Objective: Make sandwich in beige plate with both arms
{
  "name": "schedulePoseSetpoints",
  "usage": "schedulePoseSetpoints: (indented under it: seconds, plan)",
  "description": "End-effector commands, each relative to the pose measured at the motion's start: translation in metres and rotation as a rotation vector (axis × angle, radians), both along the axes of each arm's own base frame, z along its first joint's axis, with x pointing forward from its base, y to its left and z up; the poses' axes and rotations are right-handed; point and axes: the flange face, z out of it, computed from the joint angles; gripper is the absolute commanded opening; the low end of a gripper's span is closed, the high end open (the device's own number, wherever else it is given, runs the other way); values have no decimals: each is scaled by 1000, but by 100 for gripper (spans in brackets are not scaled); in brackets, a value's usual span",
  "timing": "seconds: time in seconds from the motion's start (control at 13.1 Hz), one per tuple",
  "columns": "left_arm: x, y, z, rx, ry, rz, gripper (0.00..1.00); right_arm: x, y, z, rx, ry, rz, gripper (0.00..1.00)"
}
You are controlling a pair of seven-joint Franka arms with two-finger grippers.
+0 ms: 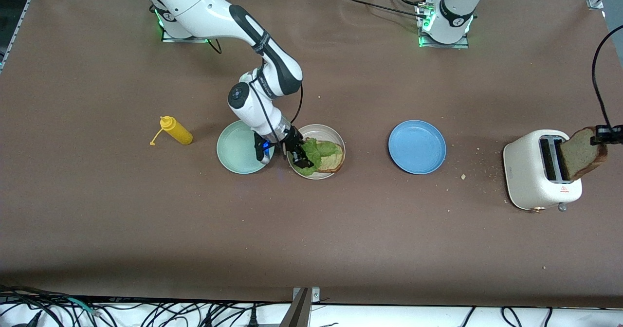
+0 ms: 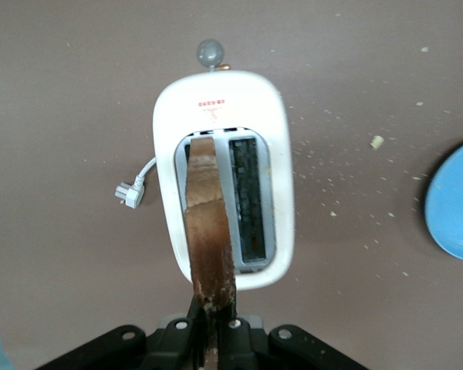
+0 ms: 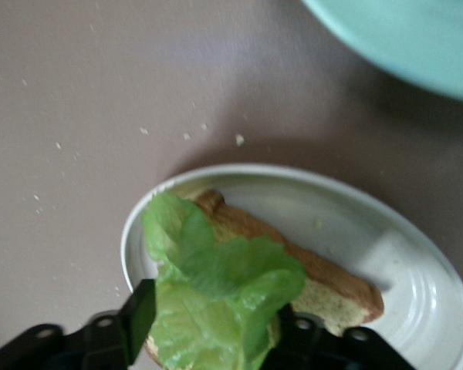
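Observation:
The beige plate (image 1: 332, 130) (image 3: 417, 293) holds one slice of toasted bread (image 1: 334, 162) (image 3: 332, 289) with a crinkled green lettuce leaf (image 1: 319, 151) (image 3: 216, 285) lying on it. My right gripper (image 1: 301, 155) (image 3: 214, 327) is low over the plate and open, its fingers standing on either side of the lettuce. At the left arm's end of the table, my left gripper (image 1: 599, 135) (image 2: 212, 324) is shut on the crust of a second bread slice (image 1: 581, 154) (image 2: 208, 223). That slice is tilted over the white toaster (image 1: 528, 176) (image 2: 216, 100), its lower end at a slot.
A mint-green plate (image 1: 233, 152) (image 3: 417, 38) lies beside the beige plate toward the right arm's end, and a yellow squeeze bottle (image 1: 176, 130) lies past it. A blue plate (image 1: 417, 147) (image 2: 457, 208) sits between the beige plate and the toaster. Crumbs are scattered near the toaster.

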Motion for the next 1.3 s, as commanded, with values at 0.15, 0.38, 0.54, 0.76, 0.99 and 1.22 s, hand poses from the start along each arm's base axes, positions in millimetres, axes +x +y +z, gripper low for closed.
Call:
schedulePoseSetpoints:
  seconds: [0.15,0.38,0.54,0.76,0.99,1.22]
  plan:
    - [1,-72,49,-36,76,-125,0,20,-25,50,-15,58,85,100]
    - [-4,-144,48,-171,150,-216,0,34,-42,89,-84,111,186,100]
    - [-3,-172,30,-396,174,-197,0,43,-64,117,-159,141,263,100]
    - [16,-227,-52,-771,309,-160,0,52,-110,168,-218,147,423,100]
    - [34,-294,-121,-988,357,-149,0,62,-173,216,-254,111,608,100]
    - [38,-393,-165,-1080,293,-229,0,65,-248,257,-429,50,905,100]
